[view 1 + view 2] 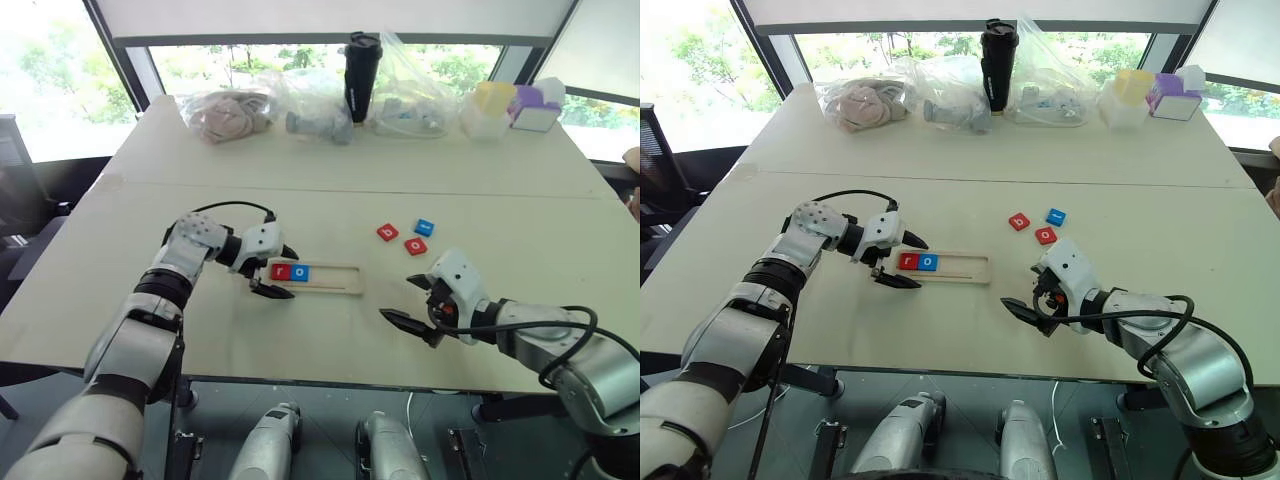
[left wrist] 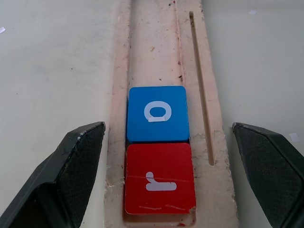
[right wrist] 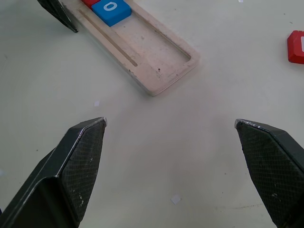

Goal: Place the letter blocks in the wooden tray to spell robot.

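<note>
Letter blocks: two in, three waiting

Wooden tray (image 1: 318, 277) lies on the counter (image 1: 300, 180) with a red "r" block (image 2: 159, 178) at its left end and a blue "o" block (image 2: 157, 114) touching it on the right. Left gripper (image 1: 279, 271) hovers over that end, jaws apart and empty. Two red blocks (image 1: 387, 232) (image 1: 416, 246) and one blue block (image 1: 424, 227) sit loose, farther right. Right gripper (image 1: 412, 301), near the counter's front edge, is spread wide and holds nothing.

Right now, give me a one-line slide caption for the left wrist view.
Open left gripper straddles the wooden tray, red r block and blue o block seated at its end.
</note>
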`<state>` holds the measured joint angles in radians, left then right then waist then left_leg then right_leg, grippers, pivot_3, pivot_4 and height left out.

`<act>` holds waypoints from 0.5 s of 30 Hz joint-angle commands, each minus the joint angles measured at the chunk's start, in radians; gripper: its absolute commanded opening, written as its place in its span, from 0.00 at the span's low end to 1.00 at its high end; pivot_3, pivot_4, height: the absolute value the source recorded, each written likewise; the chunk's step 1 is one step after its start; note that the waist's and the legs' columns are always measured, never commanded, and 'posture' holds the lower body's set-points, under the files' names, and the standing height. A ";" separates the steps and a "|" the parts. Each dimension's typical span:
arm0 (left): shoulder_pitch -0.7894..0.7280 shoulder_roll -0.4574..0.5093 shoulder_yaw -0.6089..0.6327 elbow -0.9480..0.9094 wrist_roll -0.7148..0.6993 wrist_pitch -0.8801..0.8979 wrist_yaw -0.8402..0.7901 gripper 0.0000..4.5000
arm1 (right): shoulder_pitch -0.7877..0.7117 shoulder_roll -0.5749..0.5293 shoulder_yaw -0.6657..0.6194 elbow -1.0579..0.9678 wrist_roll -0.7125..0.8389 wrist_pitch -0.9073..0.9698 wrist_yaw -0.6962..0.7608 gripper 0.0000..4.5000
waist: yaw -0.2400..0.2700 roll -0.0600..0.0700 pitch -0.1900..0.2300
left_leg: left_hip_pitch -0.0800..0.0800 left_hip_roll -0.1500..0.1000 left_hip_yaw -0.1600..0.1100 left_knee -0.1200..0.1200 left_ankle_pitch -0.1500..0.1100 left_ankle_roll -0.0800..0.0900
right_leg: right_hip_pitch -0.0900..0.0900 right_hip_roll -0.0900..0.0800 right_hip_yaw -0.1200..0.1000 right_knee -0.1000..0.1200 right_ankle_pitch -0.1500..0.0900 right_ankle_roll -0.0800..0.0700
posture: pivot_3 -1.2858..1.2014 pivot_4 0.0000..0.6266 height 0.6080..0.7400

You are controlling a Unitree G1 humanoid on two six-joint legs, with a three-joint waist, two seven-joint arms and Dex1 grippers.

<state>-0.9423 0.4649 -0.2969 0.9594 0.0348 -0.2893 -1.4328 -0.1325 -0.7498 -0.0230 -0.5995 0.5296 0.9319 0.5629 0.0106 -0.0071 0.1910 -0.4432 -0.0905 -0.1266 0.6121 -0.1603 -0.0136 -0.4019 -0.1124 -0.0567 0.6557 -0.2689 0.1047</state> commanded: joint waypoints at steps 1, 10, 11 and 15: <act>0.004 0.061 0.044 -0.082 -0.021 0.047 -0.015 0.99 | -0.056 -0.003 -0.031 0.037 -0.006 -0.029 0.013 1.00 | -0.005 0.000 0.000 | 0.000 0.000 0.000 0.000 0.000 0.000 | 0.000 0.000 0.000 0.000 0.000 0.000 | 0.52 0.24 1.00; 0.247 0.259 0.237 -0.689 -0.294 0.587 -0.038 0.99 | -0.471 0.181 0.132 0.592 -0.236 -0.192 -0.063 1.00 | -0.048 0.001 0.000 | 0.001 0.001 0.000 -0.002 0.000 0.000 | -0.002 0.001 0.001 0.001 0.001 -0.001 | 0.52 0.24 1.00; 0.266 0.259 0.278 -0.741 -0.326 0.642 0.011 0.99 | -0.507 0.196 0.148 0.640 -0.250 -0.198 -0.052 1.00 | -0.047 0.001 0.001 | 0.000 0.001 0.000 -0.002 0.000 0.000 | -0.002 0.001 0.001 0.001 0.001 -0.001 | 0.52 0.24 1.00; 0.383 0.283 0.420 -0.976 -0.408 0.795 0.177 0.99 | -0.644 0.263 0.191 0.833 -0.289 -0.193 -0.022 1.00 | -0.053 0.001 0.001 | 0.000 0.000 -0.001 -0.002 0.000 0.000 | -0.003 0.001 0.002 0.001 0.001 -0.001 | 0.52 0.24 1.00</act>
<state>-0.5703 0.7287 0.0565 0.0789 -0.3285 0.4578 -1.3101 -0.7398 -0.4873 0.1738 0.2033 0.2575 0.7537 0.5299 -0.0425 -0.0064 0.1922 -0.4432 -0.0903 -0.1267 0.6100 -0.1602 -0.0138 -0.4049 -0.1118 -0.0541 0.6572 -0.2682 0.1036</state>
